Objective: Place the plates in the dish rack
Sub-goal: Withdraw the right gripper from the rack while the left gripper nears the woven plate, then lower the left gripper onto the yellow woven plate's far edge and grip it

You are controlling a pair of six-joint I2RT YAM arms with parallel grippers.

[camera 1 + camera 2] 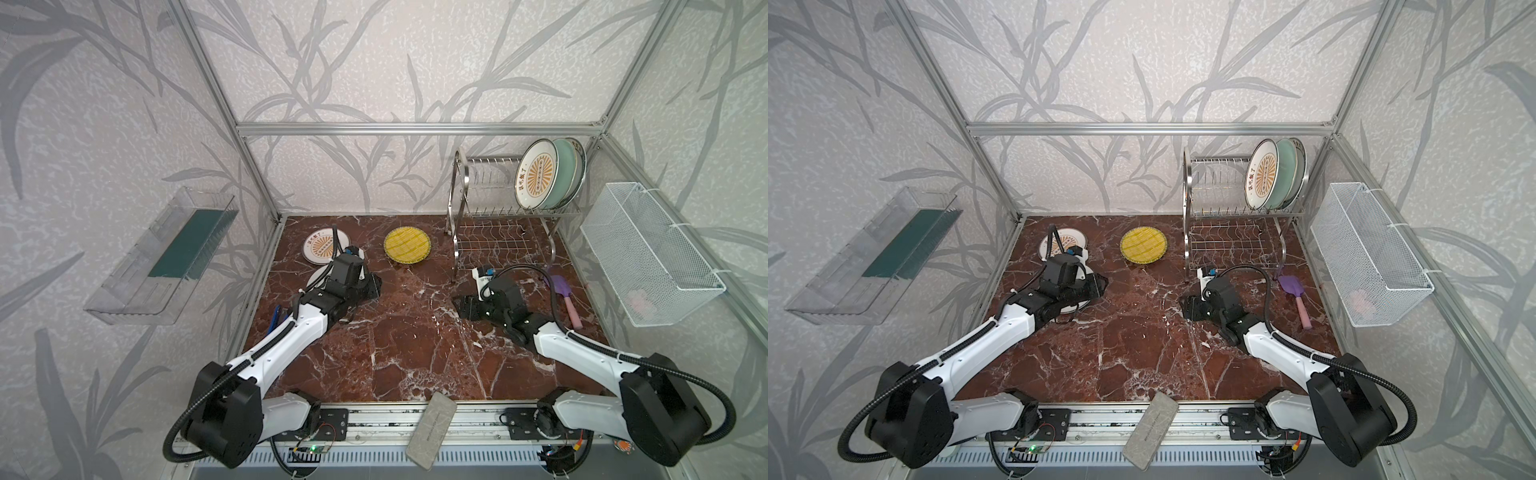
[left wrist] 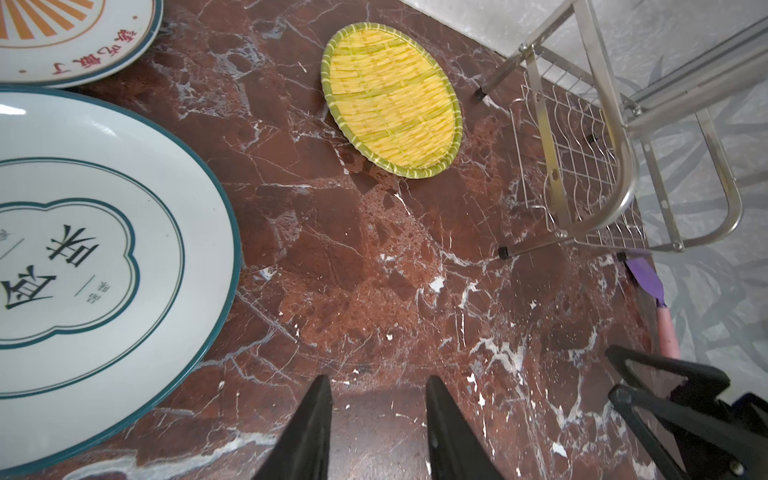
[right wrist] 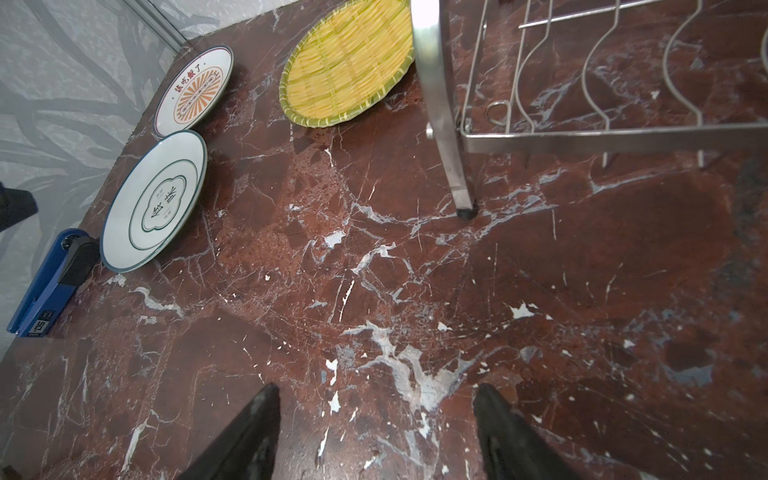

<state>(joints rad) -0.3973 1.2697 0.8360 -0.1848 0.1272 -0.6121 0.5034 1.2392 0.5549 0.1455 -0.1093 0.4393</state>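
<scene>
The steel dish rack (image 1: pixel 498 214) (image 1: pixel 1233 212) stands at the back right. Its upper tier holds three upright plates: an orange sunburst plate (image 1: pixel 538 174), a mint one (image 1: pixel 567 170) and a third (image 1: pixel 580 150) mostly hidden behind them. Flat on the marble lie a second sunburst plate (image 1: pixel 320 245) (image 3: pixel 195 89), a teal-rimmed white plate (image 2: pixel 83 249) (image 3: pixel 156 199) partly under my left arm, and a small yellow woven tray. My left gripper (image 1: pixel 376 286) (image 2: pixel 378 380) is open and empty, just right of the teal-rimmed plate. My right gripper (image 1: pixel 457 305) (image 3: pixel 376 388) is open and empty, in front of the rack.
A purple spatula with a pink handle (image 1: pixel 561 291) lies right of my right arm. A white mesh basket (image 1: pixel 648 253) hangs on the right wall, a clear tray (image 1: pixel 166 257) on the left wall. A blue tool (image 3: pixel 45 286) lies by the left edge. A grey block (image 1: pixel 430 432) rests on the front rail.
</scene>
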